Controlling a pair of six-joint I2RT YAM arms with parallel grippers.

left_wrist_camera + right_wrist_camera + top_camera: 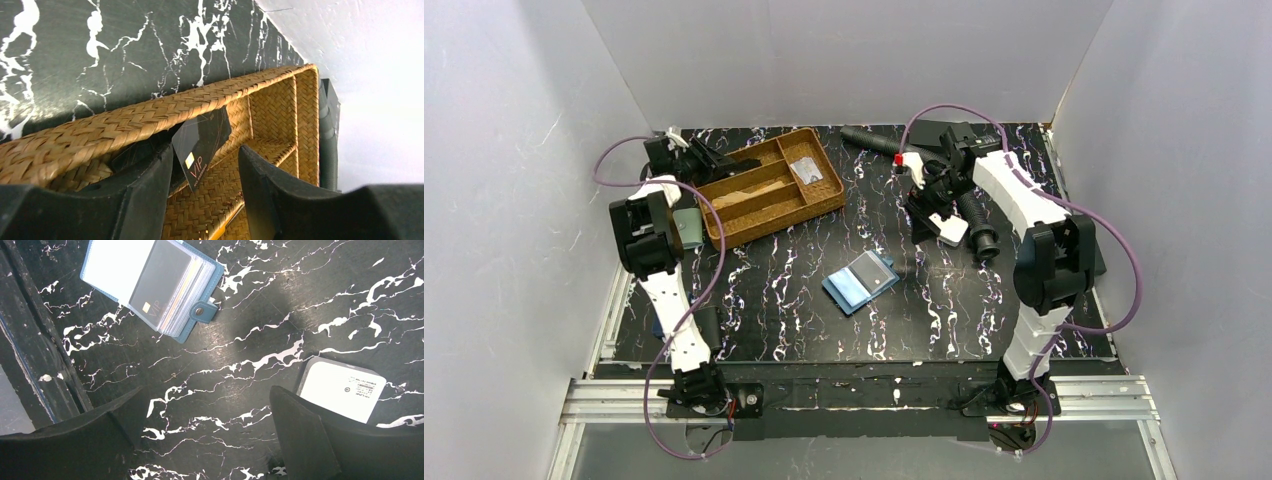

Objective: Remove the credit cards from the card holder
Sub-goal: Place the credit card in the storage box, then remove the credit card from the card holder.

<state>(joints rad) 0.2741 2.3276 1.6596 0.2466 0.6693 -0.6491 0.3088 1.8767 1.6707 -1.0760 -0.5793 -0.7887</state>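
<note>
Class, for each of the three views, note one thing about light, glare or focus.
Top external: even light, white walls bright against the dark table. Left wrist: the black card is sharp, the near fingers soft, the wall washed out. Right wrist: the white box glares, the card holder sharp.

The card holder (844, 290) is teal-blue, the basket (125, 125) woven tan, the table (240, 355) black with white veins.

The left arm (667, 295) and right arm (1014, 195) pair white ribbed shells with black joints; purple cables (596, 170) loop alongside; fingers (145, 200) matte black.
</note>
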